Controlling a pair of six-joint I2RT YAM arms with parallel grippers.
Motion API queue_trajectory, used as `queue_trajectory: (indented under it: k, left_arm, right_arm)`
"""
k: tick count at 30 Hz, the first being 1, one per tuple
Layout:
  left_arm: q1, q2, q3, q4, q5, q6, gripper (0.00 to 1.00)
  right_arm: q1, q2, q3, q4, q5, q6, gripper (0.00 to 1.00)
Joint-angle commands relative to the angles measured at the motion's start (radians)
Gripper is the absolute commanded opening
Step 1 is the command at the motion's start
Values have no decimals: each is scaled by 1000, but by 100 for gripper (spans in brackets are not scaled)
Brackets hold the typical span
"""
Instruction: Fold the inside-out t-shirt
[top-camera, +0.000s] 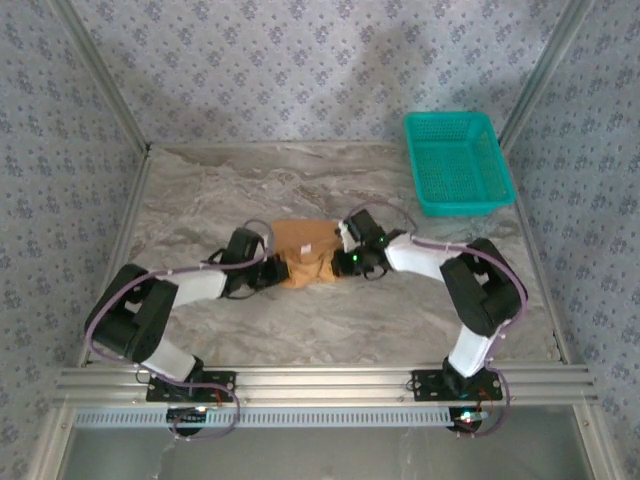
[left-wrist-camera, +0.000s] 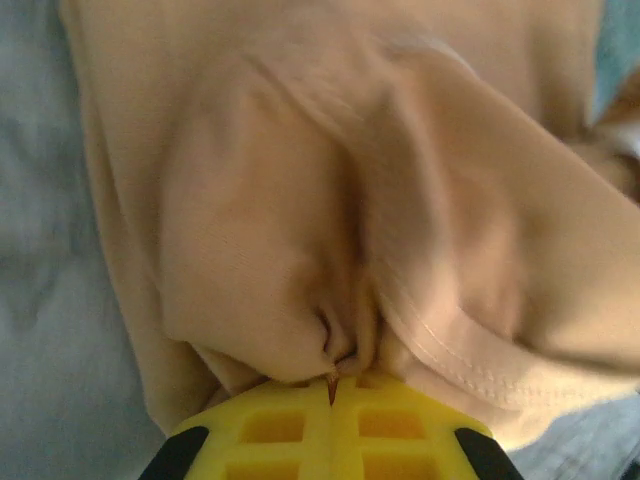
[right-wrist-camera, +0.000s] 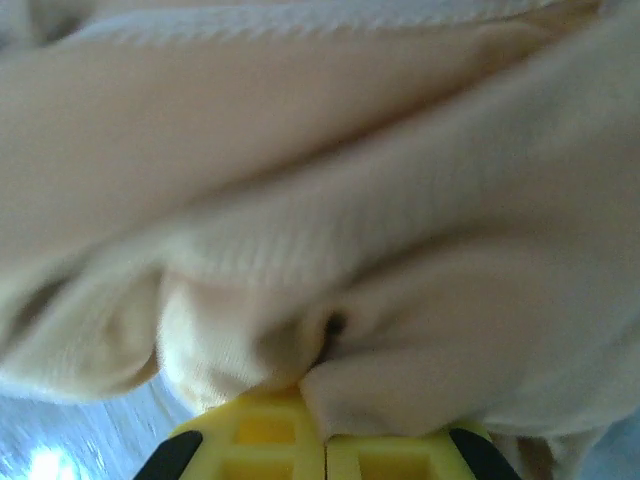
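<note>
The inside-out t-shirt lies bunched into a small tan heap at the middle of the marble table. My left gripper is at its left edge and my right gripper at its right edge. In the left wrist view the yellow jaws are pressed together, with a fold of the tan cloth pinched at the left gripper. In the right wrist view the right gripper is likewise shut, and the cloth bulges out over its jaws.
A teal basket stands at the back right corner of the table. Metal frame posts rise along the left and right sides. Patterned walls close off the back and sides.
</note>
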Motion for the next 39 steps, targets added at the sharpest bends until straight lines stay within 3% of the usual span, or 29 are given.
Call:
queue_trajectory:
  k: [1,5,10,19,23,28,31,33,36,39]
  left_arm:
    - [-9,-142,-18,85,-94,-18,0]
    - [-6,-226,-3,-35,-161,24,0]
    - [18,-235,93,-122,-213,93,0]
    - [132,102,307,-124,-114,171,0]
    - [134,213,343,-99,-59,171,0]
    - [134,224,310,-66,-42,159,0]
    - [134,208,308,-85,-52,175,13]
    - [134,188,329,-126,-63,192,34]
    - [130,135,385,-232,-101,226,53]
    - [92,72,493,-448,-251,276,57]
  right_arm:
    - [27,-146,-30,76,100,31,6]
    - [13,-179,-6,26,130,5,7]
    - [-45,-111,110,-25,131,-32,8]
    - [-169,123,311,-104,63,-79,5]
    - [-180,111,272,-105,59,-65,2]
    - [-154,16,91,-44,63,-23,2]
    - [-146,21,49,-43,89,-12,5]
    - [-156,31,46,-54,85,-1,17]
    - [-149,-9,78,-117,105,16,39]
    - [-111,-104,145,-272,218,77,54]
